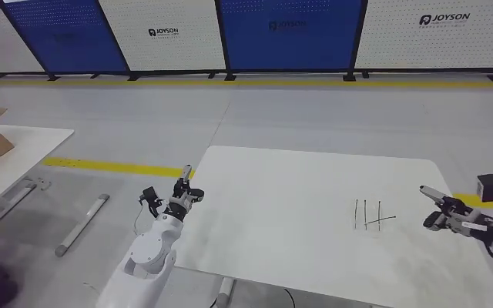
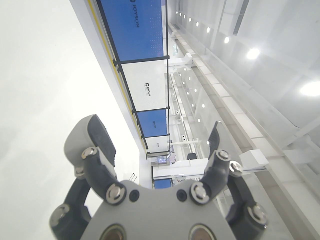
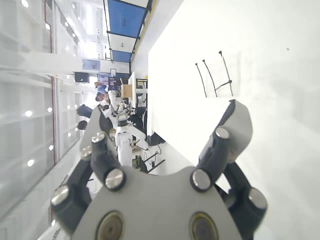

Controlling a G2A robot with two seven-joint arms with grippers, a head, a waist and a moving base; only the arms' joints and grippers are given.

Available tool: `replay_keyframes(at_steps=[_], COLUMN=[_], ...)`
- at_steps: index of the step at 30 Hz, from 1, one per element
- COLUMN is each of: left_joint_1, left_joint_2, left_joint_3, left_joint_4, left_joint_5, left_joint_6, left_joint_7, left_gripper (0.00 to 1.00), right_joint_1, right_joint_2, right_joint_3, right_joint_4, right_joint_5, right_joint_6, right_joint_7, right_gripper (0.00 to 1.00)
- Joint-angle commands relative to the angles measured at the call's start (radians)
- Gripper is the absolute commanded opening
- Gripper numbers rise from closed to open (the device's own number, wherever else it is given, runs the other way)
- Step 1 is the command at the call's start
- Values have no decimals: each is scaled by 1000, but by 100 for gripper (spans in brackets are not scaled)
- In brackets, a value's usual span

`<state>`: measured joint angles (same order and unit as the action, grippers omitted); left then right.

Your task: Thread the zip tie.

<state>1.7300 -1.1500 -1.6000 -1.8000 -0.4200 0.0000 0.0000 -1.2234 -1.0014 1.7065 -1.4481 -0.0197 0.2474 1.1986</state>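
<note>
zip ties [image 1: 365, 214]: black;
table [image 1: 277, 223]: white;
panels [image 1: 289, 31]: blue and white, dotted;
floor line [image 1: 115, 166]: yellow;
left gripper [image 2: 157, 131]: grey, black pads

Can count the thin zip ties [image 1: 379, 213] from above, and tell where they cross or touch.

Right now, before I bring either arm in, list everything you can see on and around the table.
zip ties: four, black, on the table's right part; three side by side, one crosswise
table: one, white, centre
second table: one, white, far left
pole: one, grey, on the floor between the tables
partition panels: blue and white, along the back
left gripper: open, at the table's left edge
right gripper: open, beside the zip ties
</note>
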Motion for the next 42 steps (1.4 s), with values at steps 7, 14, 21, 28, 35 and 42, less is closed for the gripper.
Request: replay_keyframes(at_steps=[7,14,21,28,35,42], left_joint_1=[0,0,0,0,0,0], left_joint_2=[0,0,0,0,0,0], left_joint_3=[0,0,0,0,0,0], left_joint_4=[0,0,0,0,0,0], left_joint_5=[0,0,0,0,0,0], left_joint_6=[0,0,0,0,0,0], left_joint_7=[0,0,0,0,0,0], left_gripper=[100,100,100,100,100,100], right_joint_1=[82,82,75,136,248,251], right_joint_2=[-3,-3,2,1,-17,-17], right_joint_3=[-107,-107,-138,-242,-358,-361], right_joint_4=[126,126,83,129,278,281], right_joint_5=[-91,-91,-158,-252,-289,-290], right_joint_6=[5,5,-84,-111,-137,-139], right_joint_7=[-19,-19,-60,-32,-62,-61], right_gripper=[100,100,100,100,100,100])
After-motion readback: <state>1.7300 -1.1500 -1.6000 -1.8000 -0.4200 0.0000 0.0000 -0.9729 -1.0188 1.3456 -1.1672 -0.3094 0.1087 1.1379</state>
